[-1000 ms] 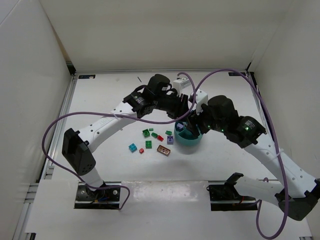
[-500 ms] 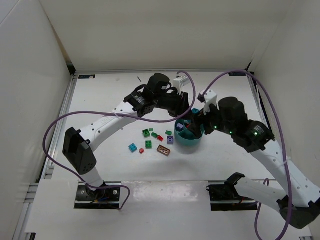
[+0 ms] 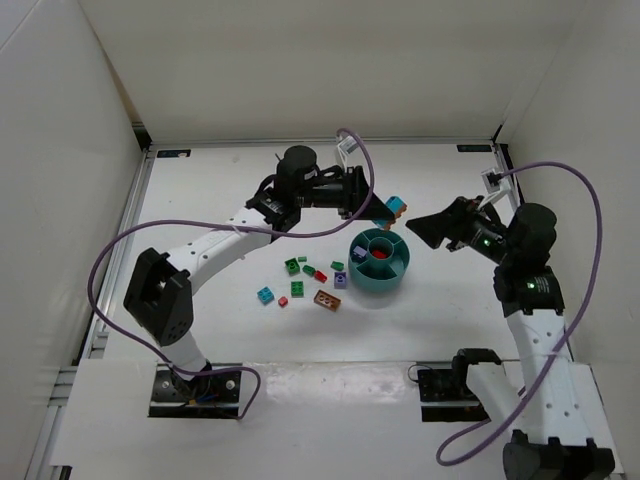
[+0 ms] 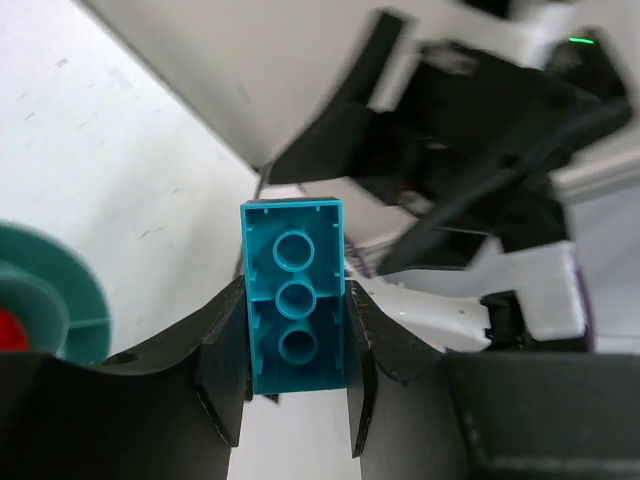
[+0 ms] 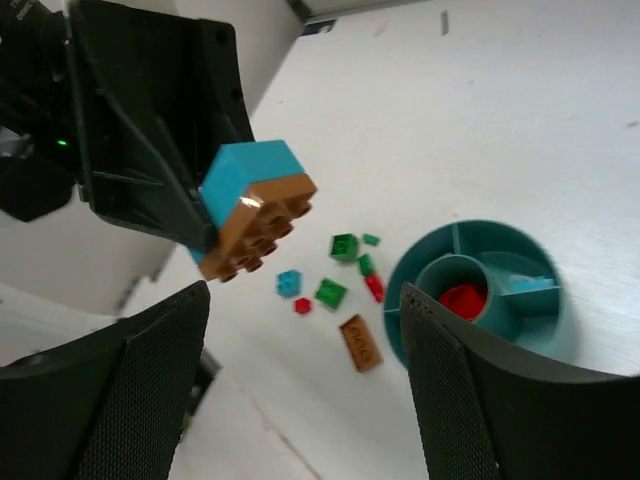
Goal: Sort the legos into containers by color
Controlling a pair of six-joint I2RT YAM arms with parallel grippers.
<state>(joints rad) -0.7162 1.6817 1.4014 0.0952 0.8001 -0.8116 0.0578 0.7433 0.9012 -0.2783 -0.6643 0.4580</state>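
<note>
Top view: left gripper [image 3: 384,210] clamped on a blue-and-brown brick stack [image 3: 396,206], raised just behind the teal bowl [image 3: 380,286]; loose bricks [image 3: 305,285] on the table left of the bowl. Left wrist: the stack's blue underside [image 4: 294,300] pinched between both fingers. Right wrist: right gripper [image 5: 305,293] spread wide, empty; red bricks [image 5: 462,298] in the bowl's centre cup.
</note>
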